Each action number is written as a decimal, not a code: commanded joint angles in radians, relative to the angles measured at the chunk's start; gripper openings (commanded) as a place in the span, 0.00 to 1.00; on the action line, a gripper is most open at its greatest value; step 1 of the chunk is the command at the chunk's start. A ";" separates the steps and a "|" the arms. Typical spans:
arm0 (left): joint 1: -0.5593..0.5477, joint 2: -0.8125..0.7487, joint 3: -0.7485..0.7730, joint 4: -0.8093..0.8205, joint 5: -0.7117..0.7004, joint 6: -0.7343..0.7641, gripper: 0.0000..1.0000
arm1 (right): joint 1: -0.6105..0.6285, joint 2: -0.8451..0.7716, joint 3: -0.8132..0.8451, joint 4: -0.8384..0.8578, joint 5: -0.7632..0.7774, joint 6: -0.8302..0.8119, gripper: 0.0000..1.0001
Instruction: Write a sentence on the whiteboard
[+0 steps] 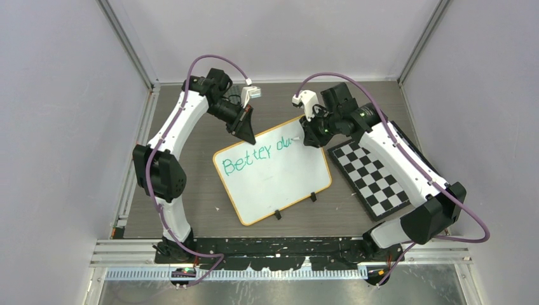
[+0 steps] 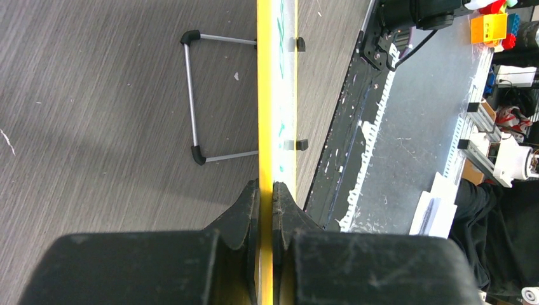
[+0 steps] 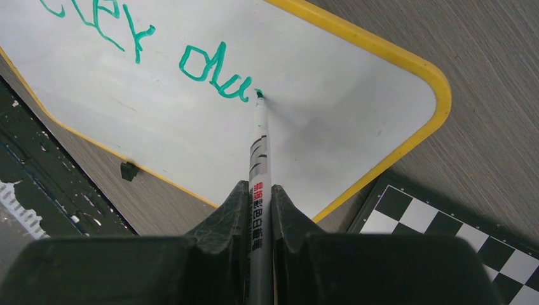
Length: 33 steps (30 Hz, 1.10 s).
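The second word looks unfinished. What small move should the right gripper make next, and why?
Probably draw the marker onward to continue the word: its tip touches the whiteboard where the green writing ends, and the left gripper clamps its rim.

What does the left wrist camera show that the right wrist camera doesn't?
Left wrist only: the left claw pinching the whiteboard edge-on, with a wire stand behind it. Right wrist only: the right claw holding a marker, tip at the readable green writing, and a checkerboard corner. Both: the whiteboard and the grey table.
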 commanded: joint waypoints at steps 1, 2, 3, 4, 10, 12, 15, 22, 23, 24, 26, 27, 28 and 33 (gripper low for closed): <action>-0.048 0.004 -0.046 -0.056 -0.058 0.040 0.00 | -0.005 -0.032 -0.006 0.022 0.026 -0.016 0.00; -0.047 0.005 -0.046 -0.055 -0.057 0.040 0.00 | -0.006 -0.030 -0.002 0.020 0.028 -0.017 0.00; -0.047 0.006 -0.045 -0.056 -0.058 0.040 0.00 | -0.006 -0.028 0.005 0.020 0.032 -0.019 0.00; -0.048 0.007 -0.044 -0.056 -0.057 0.040 0.00 | -0.007 -0.024 0.011 0.020 0.035 -0.020 0.00; -0.047 0.007 -0.041 -0.056 -0.059 0.038 0.00 | -0.017 0.004 0.058 0.021 0.053 -0.028 0.00; -0.047 0.005 -0.041 -0.057 -0.061 0.038 0.00 | -0.021 0.012 0.071 0.022 0.056 -0.028 0.00; -0.047 0.006 -0.042 -0.058 -0.064 0.039 0.00 | -0.024 0.017 0.077 0.019 0.052 -0.025 0.00; -0.047 0.004 -0.044 -0.056 -0.061 0.039 0.00 | -0.024 0.001 0.028 0.008 0.027 -0.020 0.00; -0.047 0.003 -0.044 -0.056 -0.061 0.039 0.00 | -0.024 -0.005 0.015 0.008 0.027 -0.020 0.00; -0.047 0.003 -0.044 -0.056 -0.061 0.039 0.00 | -0.023 -0.009 0.009 0.009 0.028 -0.020 0.00; -0.047 0.002 -0.045 -0.056 -0.062 0.039 0.00 | -0.023 -0.018 -0.004 0.008 0.029 -0.021 0.00; -0.047 0.004 -0.045 -0.056 -0.062 0.038 0.00 | -0.024 -0.023 -0.009 0.008 0.029 -0.020 0.00; -0.047 0.004 -0.044 -0.057 -0.062 0.037 0.00 | -0.023 -0.027 -0.013 0.007 0.026 -0.020 0.00; -0.047 0.004 -0.043 -0.057 -0.062 0.037 0.00 | -0.025 -0.029 -0.012 0.004 0.051 -0.035 0.00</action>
